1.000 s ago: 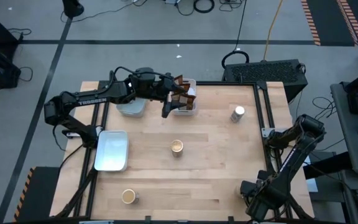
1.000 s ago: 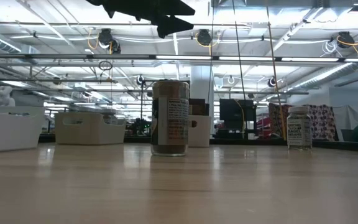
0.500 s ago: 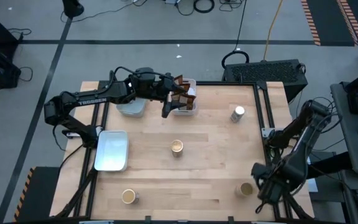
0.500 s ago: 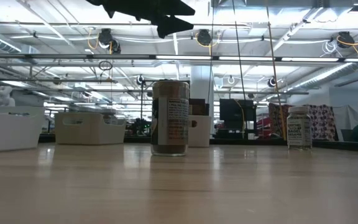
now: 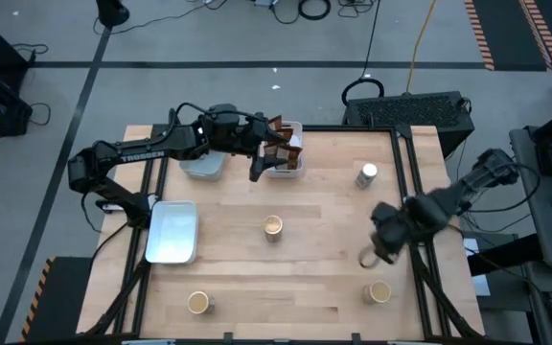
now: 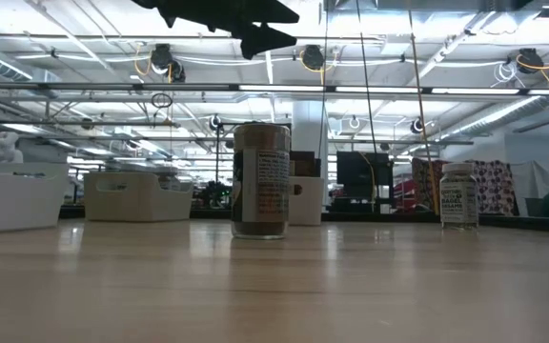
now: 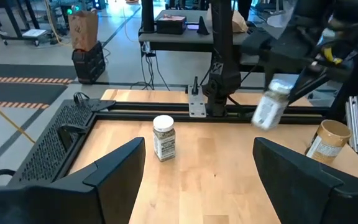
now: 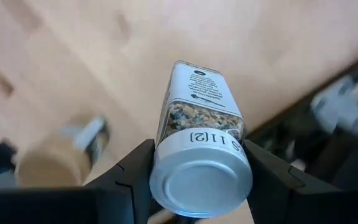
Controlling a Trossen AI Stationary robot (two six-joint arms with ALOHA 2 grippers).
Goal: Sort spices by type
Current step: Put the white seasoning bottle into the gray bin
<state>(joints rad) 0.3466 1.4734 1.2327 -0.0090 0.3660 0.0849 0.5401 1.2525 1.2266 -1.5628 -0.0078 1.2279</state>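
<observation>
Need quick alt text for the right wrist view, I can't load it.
The right gripper holds a white-capped spice jar by its cap end, above the wooden table. A tan-topped jar shows blurred below it.

— What do the arms look like?
— Both are black. The left arm (image 5: 147,151) is built of slim straight links joined by rounded, bulkier joints, and one link carries white block lettering along its side.
— And the right arm (image 5: 448,203)?
— The same dark finish and chunky joints, with a thick black cable looping near its base.
— The fingers?
— On the left gripper (image 7: 197,171) they are broad, flat, matte black wedges with angled edges.
</observation>
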